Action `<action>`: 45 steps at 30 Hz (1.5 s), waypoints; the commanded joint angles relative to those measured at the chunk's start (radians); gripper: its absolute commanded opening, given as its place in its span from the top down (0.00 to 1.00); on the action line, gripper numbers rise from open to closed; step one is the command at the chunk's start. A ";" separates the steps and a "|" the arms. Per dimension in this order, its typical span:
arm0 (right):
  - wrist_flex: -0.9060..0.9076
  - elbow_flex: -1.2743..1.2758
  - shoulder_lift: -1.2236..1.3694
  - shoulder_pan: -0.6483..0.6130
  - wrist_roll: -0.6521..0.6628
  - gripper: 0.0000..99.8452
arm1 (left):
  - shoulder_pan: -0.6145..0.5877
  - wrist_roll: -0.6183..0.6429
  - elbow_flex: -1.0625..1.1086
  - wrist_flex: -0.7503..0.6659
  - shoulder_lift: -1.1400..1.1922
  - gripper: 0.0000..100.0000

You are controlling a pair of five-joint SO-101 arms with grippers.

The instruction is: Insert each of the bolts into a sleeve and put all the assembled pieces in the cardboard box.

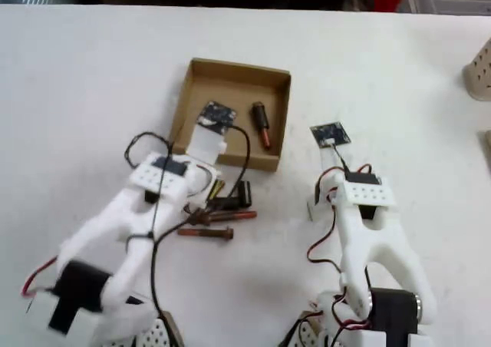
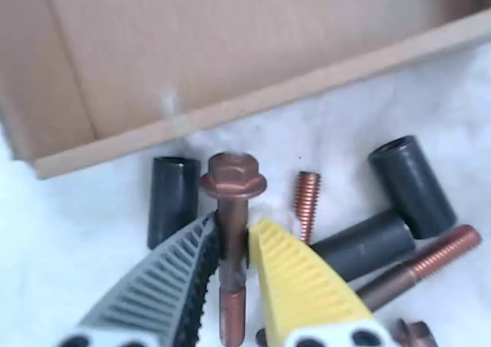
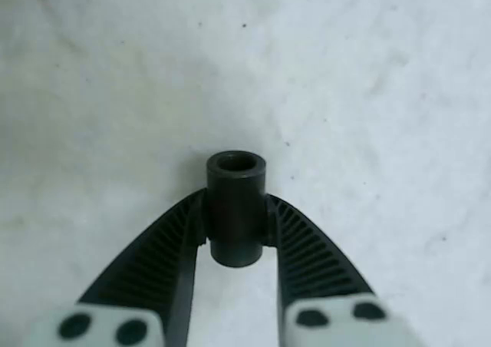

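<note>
**While one arm grips a bolt, the other grips a sleeve**

Where the high view gives the layout, the wrist views give the grips. From above, the cardboard box [image 1: 201, 94] sits at 12 o'clock of a scattered pile [image 1: 222, 210] of bolts and sleeves. One assembled piece [image 1: 261, 124] lies inside it, near the box's 3 o'clock wall. The left arm [image 1: 115, 220] stretches in from 7 o'clock, its wrist over the box's 6 o'clock wall. The right arm [image 1: 368, 232] stands at 3 o'clock of the pile, well apart from the box, above bare counter [image 1: 414, 94].

The left wrist view adds the detail around the pile. The left end effector [image 2: 234, 224] is drawn narrow on a copper-coloured held bolt [image 2: 232, 180]. Its grey and yellow fingers pinch the shank, and the flanged hex head stands clear of the tips. Beyond it runs the box's outer wall. One loose black sleeve [image 2: 173, 197] lies just beside the bolt head. Two more sleeves [image 2: 413, 182] [image 2: 364, 243] touch each other, and a threaded bolt tip [image 2: 307, 201] lies between them and the held bolt. A second threaded shank [image 2: 430, 259] rests against the nearer sleeve. Whether it enters that sleeve cannot be told.

The right wrist view shows the right end effector [image 3: 234, 201] clamped on a black held sleeve [image 3: 235, 209]. The sleeve's open bore faces the camera, with plain counter beneath.
</note>
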 commanded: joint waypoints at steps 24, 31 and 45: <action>-0.012 0.012 -0.044 -0.403 -0.267 0.98 | -0.410 0.287 0.301 -0.396 -0.466 0.98; -0.101 -0.011 -0.045 -0.615 -0.377 0.98 | -0.415 0.287 0.301 -0.400 -0.460 0.98; -0.521 -0.005 -0.045 -0.710 -0.379 0.98 | -0.417 0.281 0.301 -0.400 -0.460 0.98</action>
